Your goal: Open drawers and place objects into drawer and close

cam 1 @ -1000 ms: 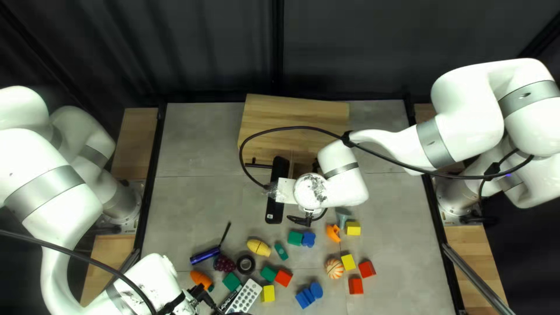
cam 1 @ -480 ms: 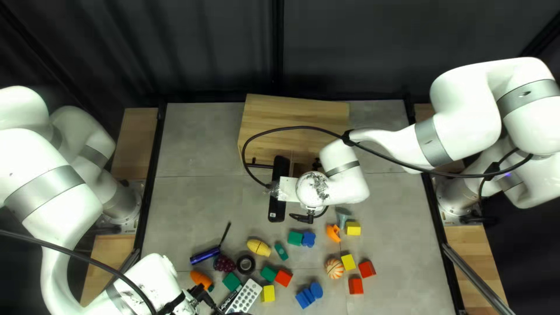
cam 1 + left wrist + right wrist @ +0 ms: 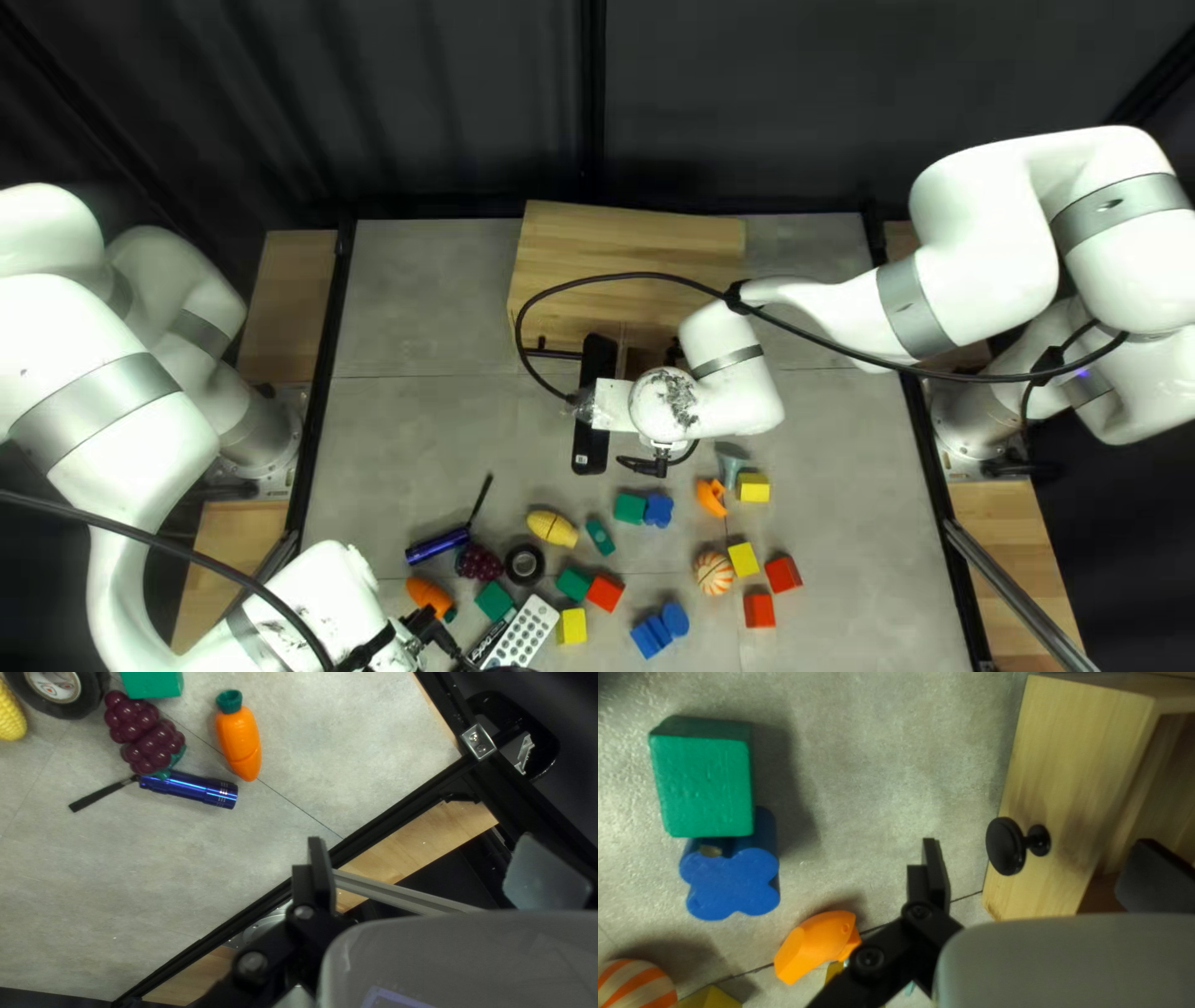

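Well, in the top left view the wooden cabinet (image 3: 635, 243) stands at the far side of the table, its drawer (image 3: 641, 360) pulled out toward the near edge. The right gripper (image 3: 666, 405) is mostly hidden beneath its arm just beside that drawer. The left gripper (image 3: 436, 632) is low at the left, near the carrot (image 3: 427, 594). Among the loose things are the flashlight (image 3: 437, 545), grapes (image 3: 478, 563), tape roll (image 3: 525, 565), corn (image 3: 552, 528) and striped ball (image 3: 713, 574), all outside the drawer.

In the left wrist view that gripper is spread wide, holding nothing. The carrot lies ahead of it, apart from the flashlight, which sits right against the grapes.

In the right wrist view the claw is also wide, with the round black knob (image 3: 1005, 846) and the drawer front between its fingers, neither gripped. A green block (image 3: 704, 784) and a blue block (image 3: 732, 880) sit together, well apart from the drawer.
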Tool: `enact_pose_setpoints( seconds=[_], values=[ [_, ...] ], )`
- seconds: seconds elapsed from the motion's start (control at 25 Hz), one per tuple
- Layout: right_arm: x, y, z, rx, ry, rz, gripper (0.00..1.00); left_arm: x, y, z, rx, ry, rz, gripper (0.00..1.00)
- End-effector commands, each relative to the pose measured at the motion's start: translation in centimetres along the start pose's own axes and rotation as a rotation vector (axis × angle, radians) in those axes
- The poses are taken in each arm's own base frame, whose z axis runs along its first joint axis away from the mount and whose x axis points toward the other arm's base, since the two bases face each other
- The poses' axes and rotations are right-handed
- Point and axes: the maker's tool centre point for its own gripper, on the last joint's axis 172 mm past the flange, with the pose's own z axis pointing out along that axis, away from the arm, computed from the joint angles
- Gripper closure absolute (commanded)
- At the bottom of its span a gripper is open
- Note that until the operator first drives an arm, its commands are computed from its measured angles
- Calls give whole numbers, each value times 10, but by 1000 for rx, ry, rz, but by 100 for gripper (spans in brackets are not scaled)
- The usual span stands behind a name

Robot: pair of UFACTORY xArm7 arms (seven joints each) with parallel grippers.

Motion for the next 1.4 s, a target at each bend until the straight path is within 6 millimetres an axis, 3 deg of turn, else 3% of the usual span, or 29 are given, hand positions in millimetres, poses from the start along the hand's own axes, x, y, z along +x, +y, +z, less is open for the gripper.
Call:
enact_pose_setpoints(
  seconds=[0.04, 1.4],
  values=[
    [0, 0, 3, 4, -3, 5, 0, 0, 0, 0, 0, 0, 0, 0],
    [0, -8, 4, 88, 20, 42, 0, 0, 0, 0, 0, 0, 0, 0]
  ],
)
